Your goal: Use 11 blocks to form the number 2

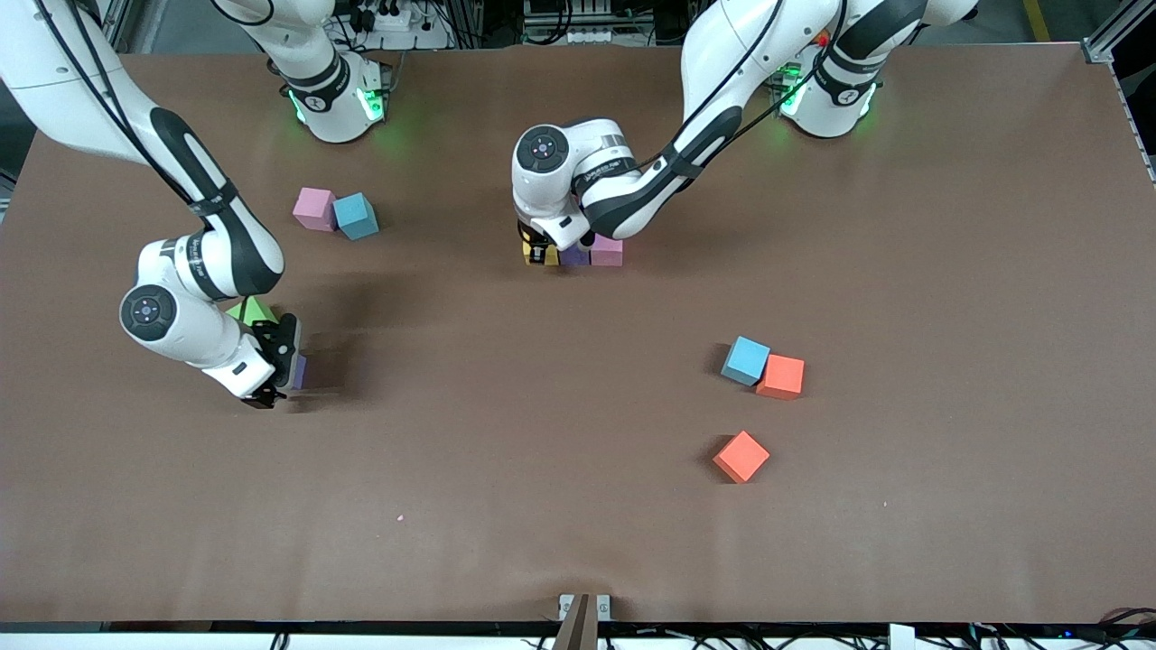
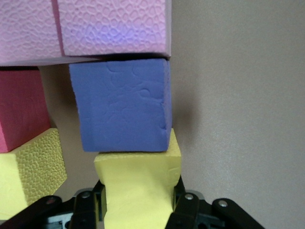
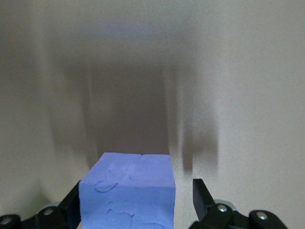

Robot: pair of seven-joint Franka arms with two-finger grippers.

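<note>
My left gripper [image 1: 540,246] [image 2: 138,199] is shut on a yellow block [image 2: 138,183], squeezing it against the table at the end of a row. That yellow block [image 1: 540,257] touches a purple block [image 1: 574,256] [image 2: 121,109], then a pink block [image 1: 607,251] [image 2: 112,26]. In the left wrist view a second pink block [image 2: 26,28], a red block [image 2: 19,112] and another yellow block [image 2: 28,171] adjoin them. The left arm hides most of this part-built number 2 in the front view. My right gripper [image 1: 287,366] [image 3: 136,200] stands open around a purple block [image 1: 299,370] [image 3: 128,191], with a gap at one finger.
A green block [image 1: 254,311] lies just beside the right arm's wrist. A pink block [image 1: 313,208] and a light blue block [image 1: 356,216] touch near the right arm's base. A light blue block [image 1: 746,360] touches an orange block [image 1: 781,376]; another orange block [image 1: 741,456] lies nearer the camera.
</note>
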